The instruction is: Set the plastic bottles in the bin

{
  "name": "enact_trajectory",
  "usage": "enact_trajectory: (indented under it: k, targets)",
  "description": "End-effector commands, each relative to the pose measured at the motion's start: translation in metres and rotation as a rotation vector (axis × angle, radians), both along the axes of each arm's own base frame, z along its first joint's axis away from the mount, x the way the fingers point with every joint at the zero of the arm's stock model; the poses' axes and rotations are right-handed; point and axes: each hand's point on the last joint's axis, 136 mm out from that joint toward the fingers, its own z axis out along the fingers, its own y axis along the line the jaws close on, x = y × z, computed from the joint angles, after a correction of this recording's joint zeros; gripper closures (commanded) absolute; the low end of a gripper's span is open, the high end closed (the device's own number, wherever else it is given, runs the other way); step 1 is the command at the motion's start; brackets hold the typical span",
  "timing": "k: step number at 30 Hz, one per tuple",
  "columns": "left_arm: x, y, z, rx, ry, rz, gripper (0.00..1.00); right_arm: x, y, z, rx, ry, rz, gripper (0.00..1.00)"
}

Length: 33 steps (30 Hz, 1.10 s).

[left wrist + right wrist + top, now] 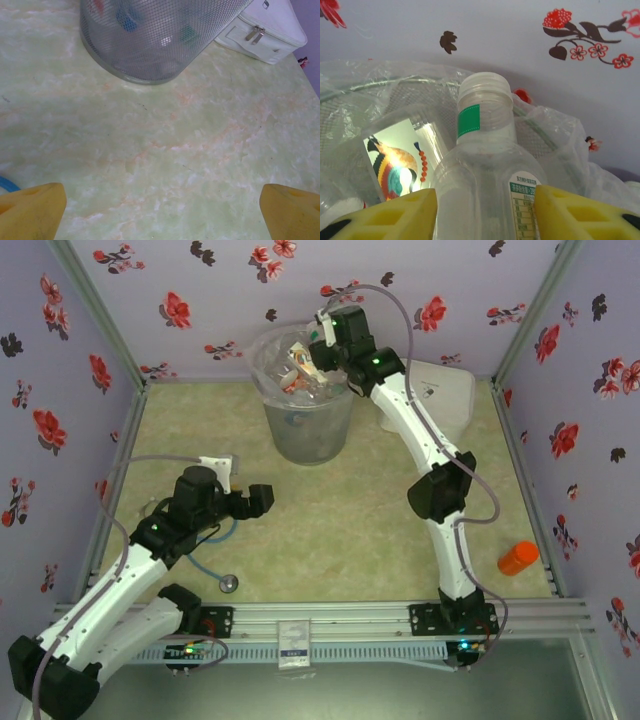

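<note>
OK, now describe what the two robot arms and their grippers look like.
The left arm and right arm have glossy white link shells joined by bulky black joint housings, each with a small green indicator light. A thin grey cable loops loosely along each. The left gripper and right gripper have blocky yellow fingers; the right ones show rectangular recesses.

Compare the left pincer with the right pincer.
The left pincer gapes wide with nothing between its fingers; the right pincer is closed on a clear bottle. The left pincer sits low over the table; the right pincer is over the bin. Both have yellow fingers.
</note>
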Motion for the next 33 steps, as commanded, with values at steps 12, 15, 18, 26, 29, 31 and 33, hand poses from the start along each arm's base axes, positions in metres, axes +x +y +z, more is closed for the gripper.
enact_trajectory:
  k: [12, 15, 18, 26, 29, 31, 33]
  targets:
    - [0.0, 0.001, 0.006, 0.0, -0.012, -0.006, 0.0, -0.051, -0.003, 0.034, 0.031, 0.047, 0.168, 0.33]
    - [-0.002, 0.004, 0.011, 0.011, -0.021, -0.004, 0.0, -0.051, -0.005, 0.05, 0.076, 0.021, 0.143, 0.31]
    - [0.0, 0.013, 0.017, 0.041, -0.054, 0.026, 0.0, -0.058, -0.015, 0.073, 0.111, -0.018, 0.107, 0.29]
    - [0.035, 0.048, 0.053, 0.245, -0.198, 0.205, 0.0, -0.092, -0.094, 0.111, 0.117, -0.084, -0.071, 0.2]
    - [0.05, 0.059, 0.062, 0.31, -0.259, 0.259, 0.0, -0.112, -0.138, 0.111, 0.129, -0.09, -0.161, 0.11]
    - [0.057, 0.074, 0.061, 0.357, -0.278, 0.318, 0.0, -0.123, -0.167, 0.093, 0.11, -0.071, -0.231, 0.03]
    - [0.064, 0.096, 0.052, 0.415, -0.277, 0.408, 0.0, -0.135, -0.192, 0.07, 0.106, -0.06, -0.293, 0.01]
